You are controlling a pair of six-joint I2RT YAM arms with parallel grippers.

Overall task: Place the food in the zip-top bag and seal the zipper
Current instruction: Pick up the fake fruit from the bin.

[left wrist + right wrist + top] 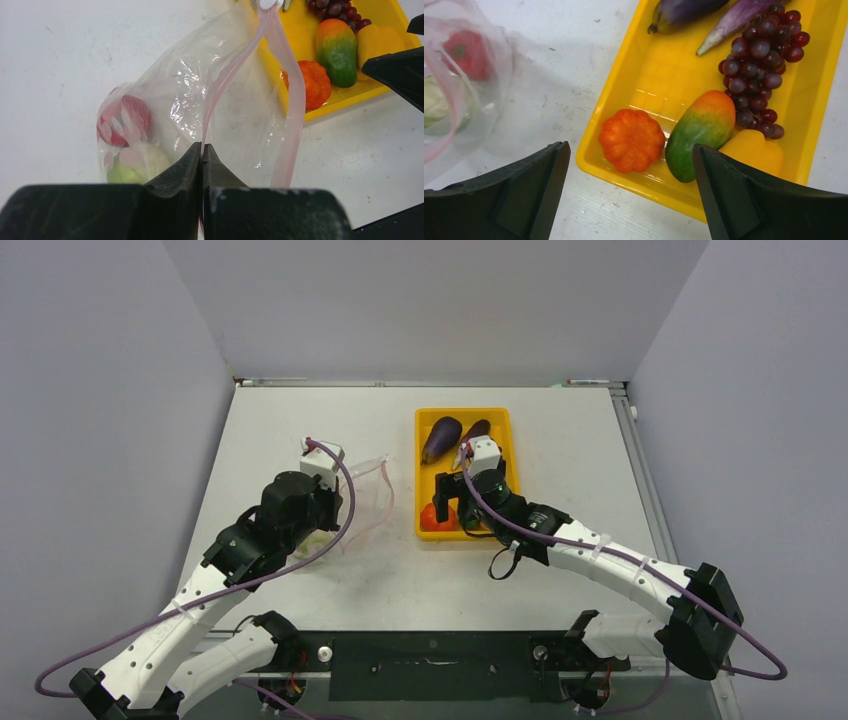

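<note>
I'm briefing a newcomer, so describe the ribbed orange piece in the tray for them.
Look in the yellow tray, at its near left corner. There sits a squat round orange-red piece, beside a smooth green-to-orange oval fruit. Only it has deep pumpkin-like ribs.

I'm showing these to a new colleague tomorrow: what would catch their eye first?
The bright yellow tray right of centre stands out, holding purple-red grapes, an orange pumpkin-shaped piece and a green-orange fruit, with the open right gripper poised above. Left of it, the left gripper pinches the pink zipper of the clear zip-top bag, which already holds a red piece and a pale green piece.
</note>
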